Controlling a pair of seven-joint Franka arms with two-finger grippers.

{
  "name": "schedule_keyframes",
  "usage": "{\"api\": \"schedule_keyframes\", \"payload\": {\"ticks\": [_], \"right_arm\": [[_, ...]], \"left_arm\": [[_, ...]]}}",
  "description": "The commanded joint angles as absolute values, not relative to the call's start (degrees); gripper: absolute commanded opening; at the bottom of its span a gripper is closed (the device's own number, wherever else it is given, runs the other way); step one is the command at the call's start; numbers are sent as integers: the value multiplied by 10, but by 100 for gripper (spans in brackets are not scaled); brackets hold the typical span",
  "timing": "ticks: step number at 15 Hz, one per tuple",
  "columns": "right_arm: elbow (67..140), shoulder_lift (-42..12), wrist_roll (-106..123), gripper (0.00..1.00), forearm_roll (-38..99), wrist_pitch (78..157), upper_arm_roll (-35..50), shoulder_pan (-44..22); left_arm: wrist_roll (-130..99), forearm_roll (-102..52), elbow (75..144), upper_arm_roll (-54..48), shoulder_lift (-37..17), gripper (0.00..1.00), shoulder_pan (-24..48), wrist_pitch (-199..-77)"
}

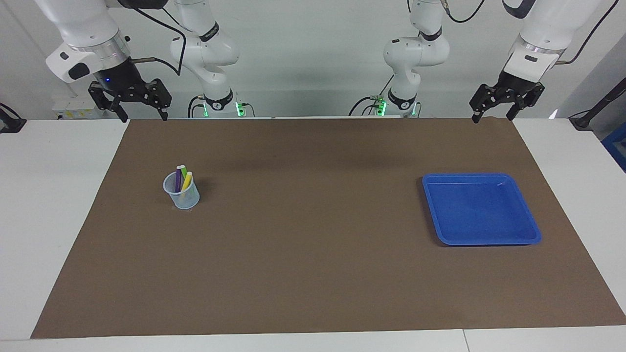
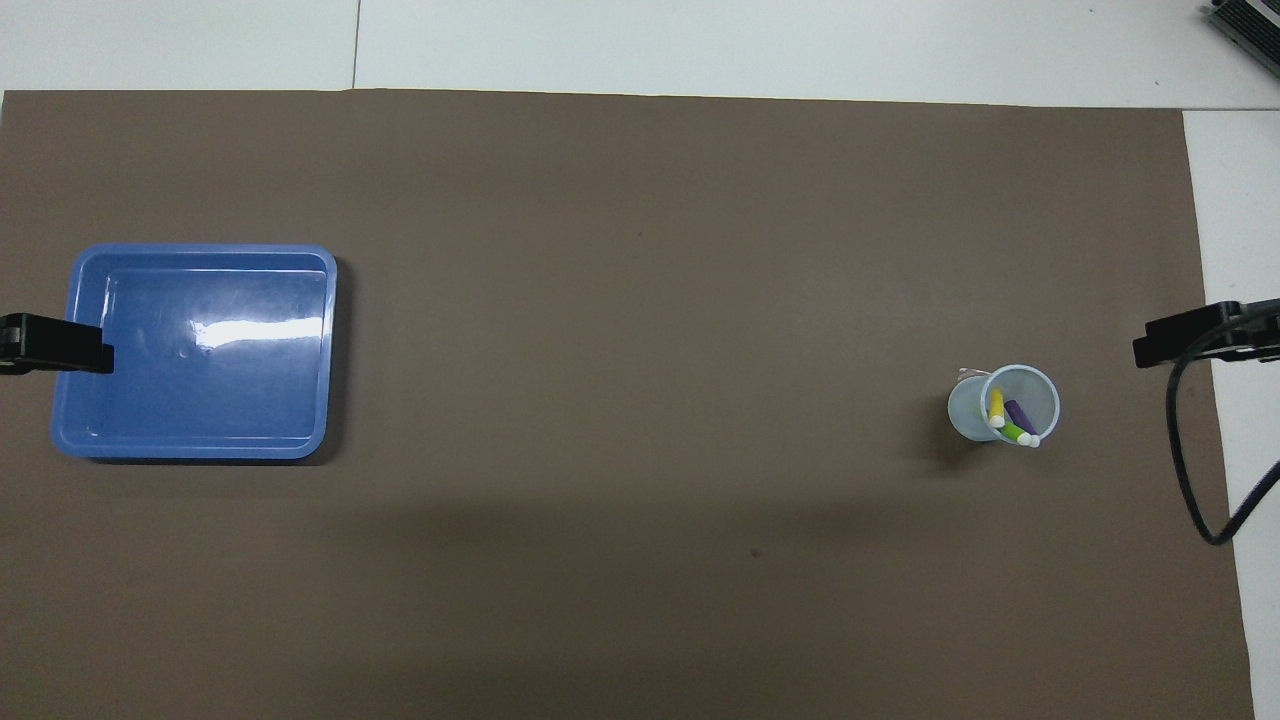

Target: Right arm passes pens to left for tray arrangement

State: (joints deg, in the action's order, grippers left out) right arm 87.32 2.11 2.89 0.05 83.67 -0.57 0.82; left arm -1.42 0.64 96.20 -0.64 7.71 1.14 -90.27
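1. Right arm (image 1: 83, 34): hangs from above at its own end of the table, wrist angled down toward the mat's right edge. Waiting.
2. Right gripper (image 1: 142, 116): raised over the right edge of the brown mat (image 1: 313, 274), fingers spread apart, nothing between them. Blue light visible at its base.
3. Left arm (image 1: 543, 39): same posture at the other end, wrist tilted down. Also waiting.
4. Left gripper (image 1: 493, 116): up over the mat's left end, released, holding nothing.
5. Pens (image 1: 182, 178): yellow, green and purple, all standing tilted inside a translucent cup (image 1: 182, 195) on the mat, toward the right arm's end.
6. Tray (image 1: 481, 239): blue, flat on the mat toward the left arm's end, well apart from the cup. No pens in it.
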Motion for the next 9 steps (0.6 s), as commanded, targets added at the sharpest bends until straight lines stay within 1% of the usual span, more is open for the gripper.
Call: {"api": "schedule_keyframes", "payload": {"ticks": [1,3,6,9], "right_arm": [[860,12,19,100,4,830,-5,7],[861,12,20,100,5,835,-5,8],[889,28,25,100,6,860,-5,6],[945,53,53,100,6,900,-5,4]], "left_arm": [[-3,11,959,-11,78,100,4,-889],[-4,11,960,-11,78,100,4,-889],[-4,11,960,-11,78,100,3,-889],[-4,11,960,-11,79,100,0,-890]]}}
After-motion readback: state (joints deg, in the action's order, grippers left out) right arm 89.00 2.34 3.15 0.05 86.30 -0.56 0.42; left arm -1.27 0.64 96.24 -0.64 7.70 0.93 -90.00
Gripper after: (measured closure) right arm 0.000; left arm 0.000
